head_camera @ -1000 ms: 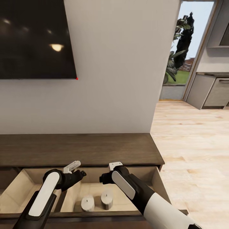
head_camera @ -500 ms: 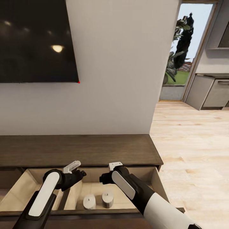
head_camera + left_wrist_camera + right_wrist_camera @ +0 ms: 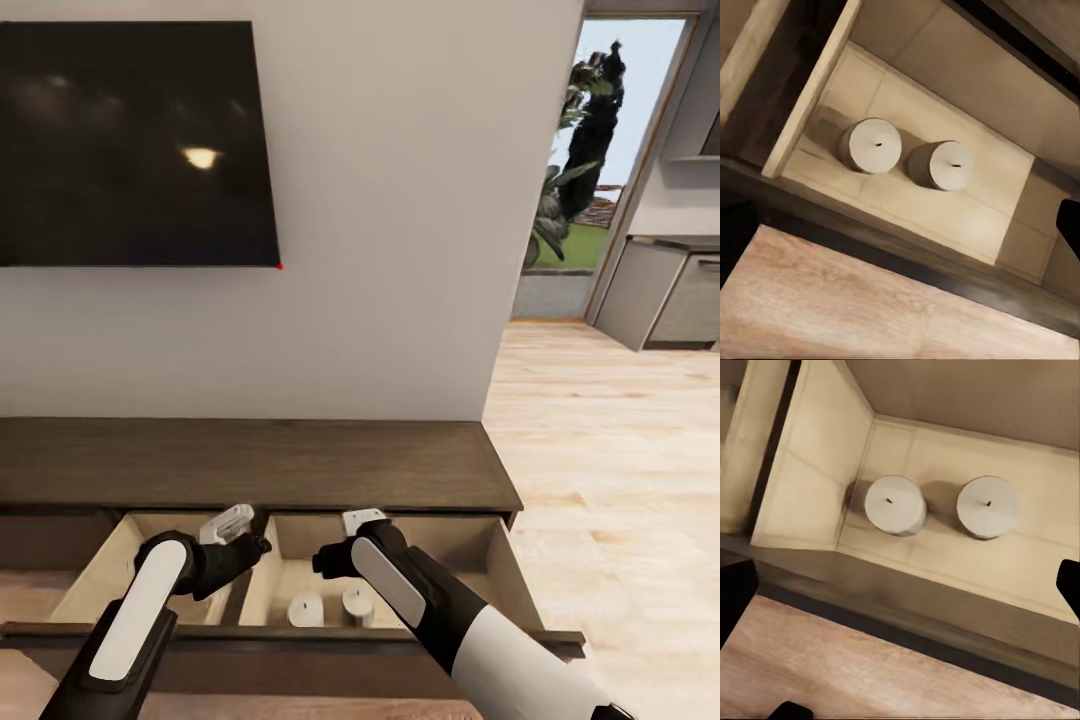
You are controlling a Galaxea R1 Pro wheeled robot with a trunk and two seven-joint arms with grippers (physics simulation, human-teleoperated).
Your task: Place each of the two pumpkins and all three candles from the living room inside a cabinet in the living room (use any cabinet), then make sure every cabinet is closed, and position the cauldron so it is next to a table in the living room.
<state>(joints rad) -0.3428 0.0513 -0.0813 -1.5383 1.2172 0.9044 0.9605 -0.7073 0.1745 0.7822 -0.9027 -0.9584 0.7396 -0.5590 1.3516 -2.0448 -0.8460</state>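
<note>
while the cabinet (image 3: 250, 465) runs low and dark brown along the white wall, its right-hand drawer (image 3: 505, 570) stands pulled out toward the robot, showing a pale tan inside split by a divider (image 3: 238, 590) into two compartments. two candles sit upright in the right compartment, side by side and slightly apart, toward the near edge: the left candle (image 3: 305, 609) and the right candle (image 3: 358, 603). from the left wrist camera the same pair shows from above, one candle (image 3: 871, 145) close to the divider and the other (image 3: 943, 165) just beside it, each with a small dark wick at the centre. from the right wrist camera they appear again, one (image 3: 895, 505) near the divider wall and the other (image 3: 987, 506) farther along the drawer floor.

the left gripper (image 3: 237, 528) hangs over the drawer above the divider, and the right gripper (image 3: 352, 530) hangs above the candles; neither touches a candle. both arms carry nothing that can be seen, but the fingertips are hidden or cut off at the frame edges, so i cannot tell whether either set of jaws is spread or closed.

a dark tv screen (image 3: 130, 145) hangs on the wall above the cabinet. to the right, light wood floor (image 3: 610, 450) leads to a doorway with a plant (image 3: 585, 150) and grey kitchen units (image 3: 670, 295) far off.
</note>
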